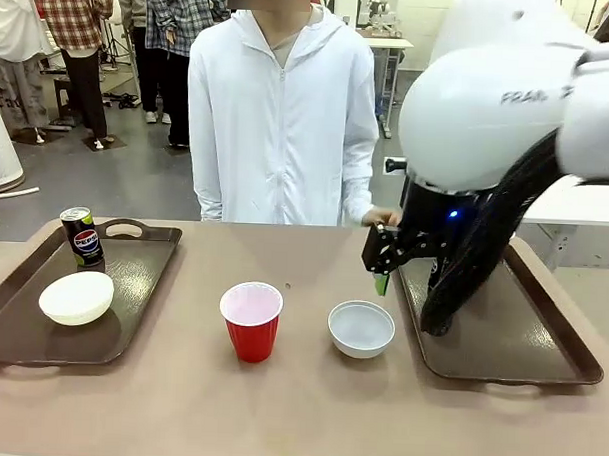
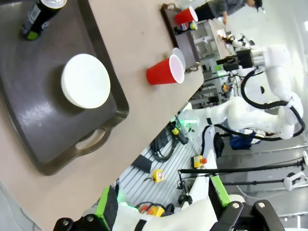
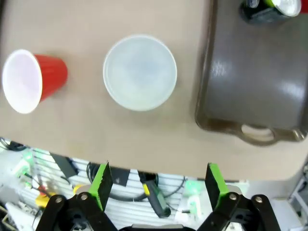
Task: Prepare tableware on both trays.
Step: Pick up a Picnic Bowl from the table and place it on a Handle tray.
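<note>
The left tray (image 1: 133, 272) carries a Pepsi can (image 1: 81, 236) and a white bowl (image 1: 76, 297) standing upright. A red cup (image 1: 251, 321) and a second white bowl (image 1: 361, 328) stand on the table between the trays. My right gripper (image 1: 383, 276) hangs open over the right tray's (image 1: 511, 335) left rim, just behind that bowl. In the right wrist view the gripper (image 3: 158, 185) is open and empty, with the bowl (image 3: 140, 72), the cup (image 3: 31, 79) and a black can (image 3: 269, 8) on the tray (image 3: 250, 82) ahead. My left gripper (image 2: 161, 199) is open off the table's edge, beyond the left tray (image 2: 29, 96).
A person in a white hoodie (image 1: 280, 117) stands at the far side, one hand (image 1: 380, 217) right behind my right gripper. In the left wrist view another red cup (image 2: 185, 15) shows beside a can at the far right tray. My right arm (image 1: 489, 114) hides much of that tray.
</note>
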{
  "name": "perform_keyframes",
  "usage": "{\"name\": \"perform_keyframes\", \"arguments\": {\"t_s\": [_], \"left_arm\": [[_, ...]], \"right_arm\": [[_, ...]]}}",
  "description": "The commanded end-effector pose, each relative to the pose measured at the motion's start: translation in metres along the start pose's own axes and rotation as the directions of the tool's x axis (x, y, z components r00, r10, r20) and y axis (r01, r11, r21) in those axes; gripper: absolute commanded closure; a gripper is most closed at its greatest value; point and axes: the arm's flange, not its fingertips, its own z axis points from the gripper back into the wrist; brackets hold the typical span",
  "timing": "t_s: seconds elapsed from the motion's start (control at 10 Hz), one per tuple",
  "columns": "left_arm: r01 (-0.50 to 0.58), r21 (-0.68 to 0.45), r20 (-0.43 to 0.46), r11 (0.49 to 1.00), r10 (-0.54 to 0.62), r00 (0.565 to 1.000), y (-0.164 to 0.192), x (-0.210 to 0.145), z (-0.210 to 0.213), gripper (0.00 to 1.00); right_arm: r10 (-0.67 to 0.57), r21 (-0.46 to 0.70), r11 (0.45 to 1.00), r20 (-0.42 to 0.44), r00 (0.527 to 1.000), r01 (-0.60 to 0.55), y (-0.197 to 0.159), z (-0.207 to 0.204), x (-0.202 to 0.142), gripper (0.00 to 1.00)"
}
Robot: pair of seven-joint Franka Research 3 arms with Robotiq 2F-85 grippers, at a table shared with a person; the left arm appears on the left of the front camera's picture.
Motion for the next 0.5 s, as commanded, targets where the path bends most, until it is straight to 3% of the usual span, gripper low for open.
{"name": "perform_keyframes", "arguments": {"t_s": [0.0,0.4], "left_arm": [[0.004,0.0,0.003,1.0,-0.004,1.0,-0.002,-0.001,0.0,0.0],[0.004,0.0,0.003,1.0,-0.004,1.0,-0.002,-0.001,0.0,0.0]], "right_arm": [[-0.011,0.045,0.999,0.033,0.999,0.009,0.004,-0.034,0.02,0.0],[-0.039,0.059,0.998,0.171,0.985,0.029,-0.012,-0.086,0.045,0.0]]}}
